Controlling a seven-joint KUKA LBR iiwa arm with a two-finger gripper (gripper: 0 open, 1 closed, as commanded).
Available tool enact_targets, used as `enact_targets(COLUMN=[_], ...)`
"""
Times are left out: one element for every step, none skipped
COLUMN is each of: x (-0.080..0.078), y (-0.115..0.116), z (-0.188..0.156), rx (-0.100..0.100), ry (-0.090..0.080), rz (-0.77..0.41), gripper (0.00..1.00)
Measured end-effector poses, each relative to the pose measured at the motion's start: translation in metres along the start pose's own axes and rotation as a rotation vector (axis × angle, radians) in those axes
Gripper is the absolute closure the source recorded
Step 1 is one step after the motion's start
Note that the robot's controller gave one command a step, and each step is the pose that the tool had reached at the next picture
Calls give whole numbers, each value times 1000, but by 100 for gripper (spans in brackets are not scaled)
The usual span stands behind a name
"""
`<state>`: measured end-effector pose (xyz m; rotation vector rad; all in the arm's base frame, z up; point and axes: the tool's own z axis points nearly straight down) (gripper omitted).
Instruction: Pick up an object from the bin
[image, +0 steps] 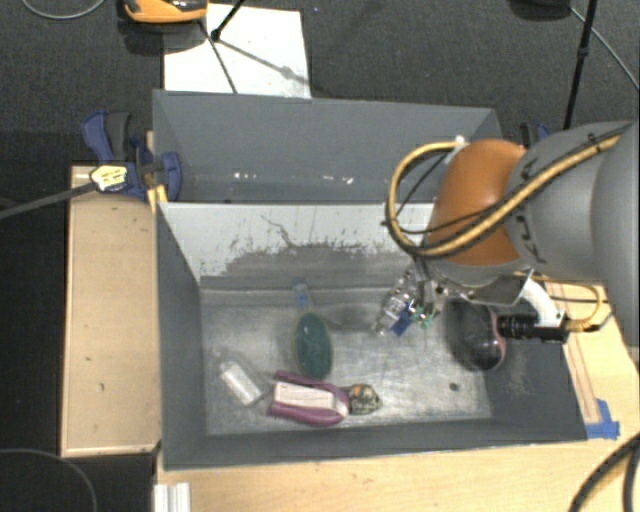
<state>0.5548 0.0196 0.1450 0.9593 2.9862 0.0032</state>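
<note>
My gripper (399, 314) hangs low over the right middle of the bin floor, near the back wall, with a bit of blue showing at its tip. A dark green oval thing (312, 346) lies to its left at the bin's centre. In front of that lies a purple and pink flat thing (306, 400), with a small mottled ball (363, 400) at its right end. Nothing lies directly under the gripper that I can make out.
A small clear plastic piece (239, 383) lies at the front left. A tiny bluish item (300, 293) sits by the back wall. A dark rounded shape (478, 338) sits under the arm at the right. The arm's orange cover and cables hang over the right side.
</note>
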Motion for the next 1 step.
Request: enact_targets(x=[-1], y=[1], z=[-22], rx=[0], ry=[0], rz=[-10], gripper=[100])
